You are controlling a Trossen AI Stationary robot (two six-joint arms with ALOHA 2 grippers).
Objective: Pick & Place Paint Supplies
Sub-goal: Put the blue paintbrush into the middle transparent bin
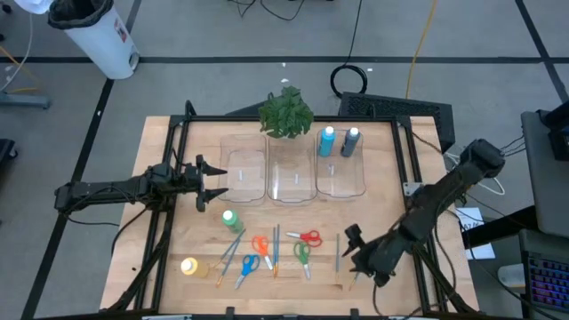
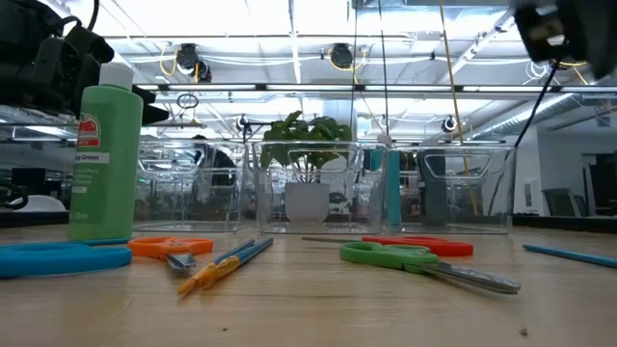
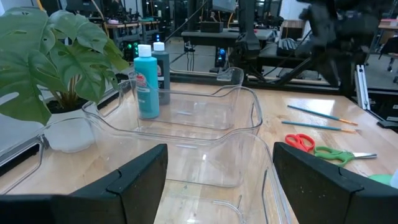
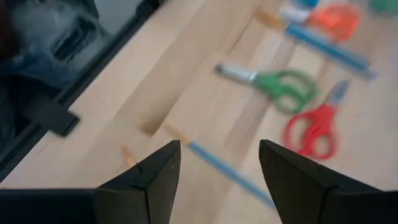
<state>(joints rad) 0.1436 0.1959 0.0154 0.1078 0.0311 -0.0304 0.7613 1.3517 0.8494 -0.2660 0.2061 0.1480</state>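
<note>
While open, right gripper [image 4: 219, 168] hovers over blue brush [image 4: 227, 172].

Green paint bottle [image 2: 104, 162] upright, white cap, near camera. Beside its base: blue scissor handle [image 2: 60, 257], orange scissors [image 2: 172, 249] flat on table [image 2: 318, 313]. Right of bottle: blue brushes [image 2: 229, 262] with orange ends, then green scissors [image 2: 415, 261], red scissors [image 2: 426, 246] just behind. Behind bottle: three clear bins [image 2: 316, 187] in row, potted plant [image 2: 307, 166] behind middle bin. Further brush [image 2: 571, 254] far right.
</note>
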